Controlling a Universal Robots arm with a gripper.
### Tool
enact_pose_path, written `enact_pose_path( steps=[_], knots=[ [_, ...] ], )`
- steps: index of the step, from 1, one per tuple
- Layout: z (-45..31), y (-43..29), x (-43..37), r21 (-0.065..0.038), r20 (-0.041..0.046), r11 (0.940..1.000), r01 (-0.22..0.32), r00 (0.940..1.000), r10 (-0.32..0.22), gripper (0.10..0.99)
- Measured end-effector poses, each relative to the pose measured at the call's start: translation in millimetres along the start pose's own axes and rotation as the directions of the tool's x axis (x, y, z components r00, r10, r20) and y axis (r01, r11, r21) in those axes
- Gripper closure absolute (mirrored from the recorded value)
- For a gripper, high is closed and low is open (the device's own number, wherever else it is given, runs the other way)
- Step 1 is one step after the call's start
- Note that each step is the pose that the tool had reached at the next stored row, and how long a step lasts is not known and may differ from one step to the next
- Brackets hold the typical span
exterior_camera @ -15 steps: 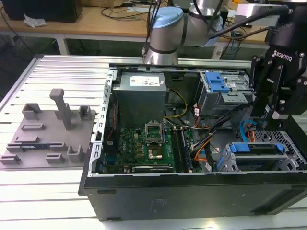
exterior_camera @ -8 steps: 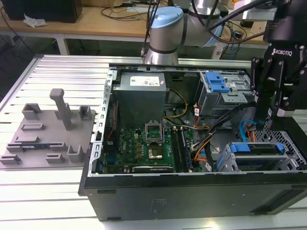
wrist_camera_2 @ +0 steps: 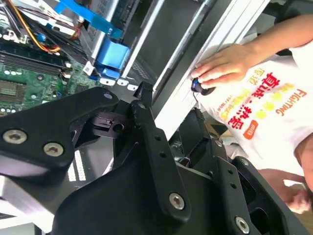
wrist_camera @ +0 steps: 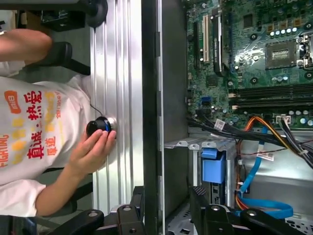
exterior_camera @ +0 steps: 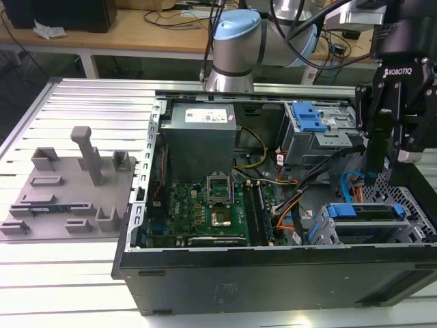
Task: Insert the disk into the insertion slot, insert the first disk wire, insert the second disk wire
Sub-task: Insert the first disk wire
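Jaws spread apart, nothing held; gripper (exterior_camera: 389, 160) hangs above grey metal slot (exterior_camera: 318, 232) at exterior view's right. Disk (exterior_camera: 362, 212) in blue frame lies inside slot, blue cable (exterior_camera: 345, 188) just beside. Person's hand (wrist_camera: 93, 149) rests on black knob (wrist_camera: 99, 126) on worktop (wrist_camera: 117, 73) outside computer case (exterior_camera: 273, 280).

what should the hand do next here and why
Probably ease the hand down toward the blue cable. The disk already sits in the insertion slot, the hand hangs open above it, and the cable curves right beside the disk.
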State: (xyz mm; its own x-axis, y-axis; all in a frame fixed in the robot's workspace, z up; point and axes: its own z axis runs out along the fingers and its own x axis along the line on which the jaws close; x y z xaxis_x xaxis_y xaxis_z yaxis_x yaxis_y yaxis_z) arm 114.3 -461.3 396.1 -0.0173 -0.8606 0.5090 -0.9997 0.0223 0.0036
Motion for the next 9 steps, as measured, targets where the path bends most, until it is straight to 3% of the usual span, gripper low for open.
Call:
enact_pose_path(
  steps=[3,5,9],
  knots=[
    [-1.1,0.1,-5.2,0.001,-0.0001,1.0,0.0,1.0,0.0,0.588],
    [-6.1,0.4,-16.3,0.001,-0.001,1.0,0.0,1.0,0.0,0.588],
    [-8.5,0.6,-29.5,0.002,-0.0013,1.0,-0.001,1.0,0.001,0.588]
  ],
)
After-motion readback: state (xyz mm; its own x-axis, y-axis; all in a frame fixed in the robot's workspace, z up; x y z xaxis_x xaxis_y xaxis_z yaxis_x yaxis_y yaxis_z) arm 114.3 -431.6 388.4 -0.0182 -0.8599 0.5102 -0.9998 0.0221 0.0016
